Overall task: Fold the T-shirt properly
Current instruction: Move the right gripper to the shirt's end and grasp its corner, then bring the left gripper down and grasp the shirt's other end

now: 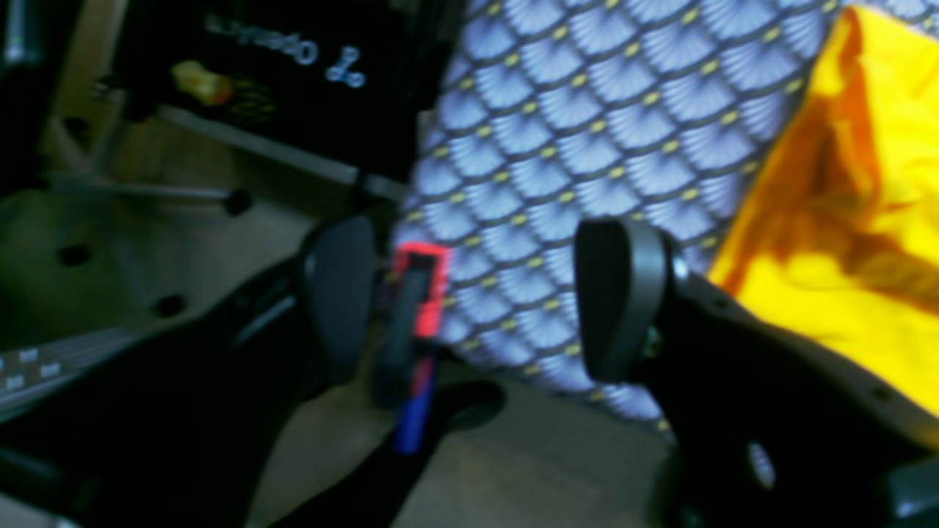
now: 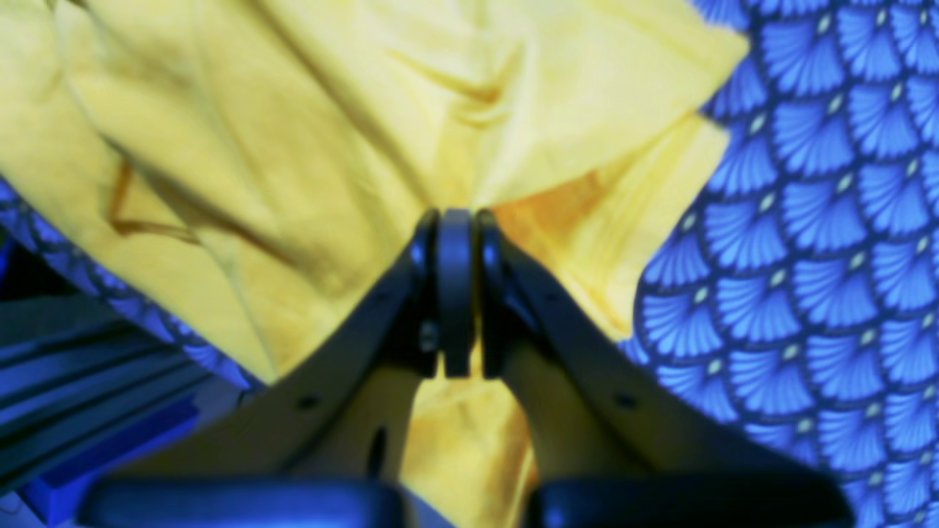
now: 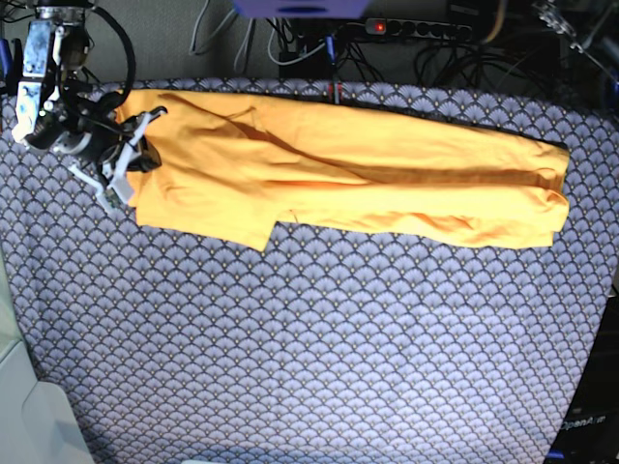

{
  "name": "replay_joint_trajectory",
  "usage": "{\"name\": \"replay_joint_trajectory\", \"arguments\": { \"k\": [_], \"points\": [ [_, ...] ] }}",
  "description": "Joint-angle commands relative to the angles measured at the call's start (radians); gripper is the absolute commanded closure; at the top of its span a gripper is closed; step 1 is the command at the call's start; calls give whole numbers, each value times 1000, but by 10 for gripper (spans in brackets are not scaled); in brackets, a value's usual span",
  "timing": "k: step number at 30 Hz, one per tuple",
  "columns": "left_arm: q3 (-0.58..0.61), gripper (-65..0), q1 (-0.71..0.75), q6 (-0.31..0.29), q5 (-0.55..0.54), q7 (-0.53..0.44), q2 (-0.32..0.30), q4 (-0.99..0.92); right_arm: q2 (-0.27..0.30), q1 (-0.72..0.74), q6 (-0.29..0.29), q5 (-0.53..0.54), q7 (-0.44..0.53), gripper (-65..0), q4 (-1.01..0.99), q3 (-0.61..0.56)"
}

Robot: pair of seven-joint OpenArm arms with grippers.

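Pinching the T-shirt (image 2: 308,139) edge in the pressed-together right gripper (image 2: 456,220), left gripper (image 1: 469,301) moving spread to the shirt's other end; next probably gripping that end too.

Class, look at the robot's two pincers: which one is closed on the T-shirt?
The right pincer, at the shirt's end on the base view's left, is pinched shut on the T-shirt. The left pincer gapes open, holding nothing, beside the shirt.

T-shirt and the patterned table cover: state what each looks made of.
T-shirt: thin soft knit, likely cotton, matte; it creases and drapes in limp folds. Table cover: looks like printed woven cloth, matte, with a repeating fan-scale print lying flat; the exact fibre cannot be told.
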Motion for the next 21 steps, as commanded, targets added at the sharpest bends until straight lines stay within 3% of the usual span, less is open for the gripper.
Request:
{"name": "replay_joint_trajectory", "arguments": {
  "k": [1, 8, 12, 16, 21],
  "points": [
    [12, -420, -33, 2, -8, -14, -10, 20, 12, 8, -3, 12, 10, -54, 2, 9],
    [197, -420, -142, 2, 0, -14, 118, 20, 12, 7, -3, 13, 7, -201, -7, 9],
    [329, -420, -175, 2, 1, -14, 185, 15, 10, 7, -3, 13, 10, -227, -4, 9],
    [425, -418, -169, 2, 1, -18, 196, 7, 10, 8, -3, 13, 13, -227, -4, 9],
    [429, -413, -143, 2, 1, -14, 178, 9, 10, 8, -3, 13, 16, -227, -4, 9]
  ]
}}
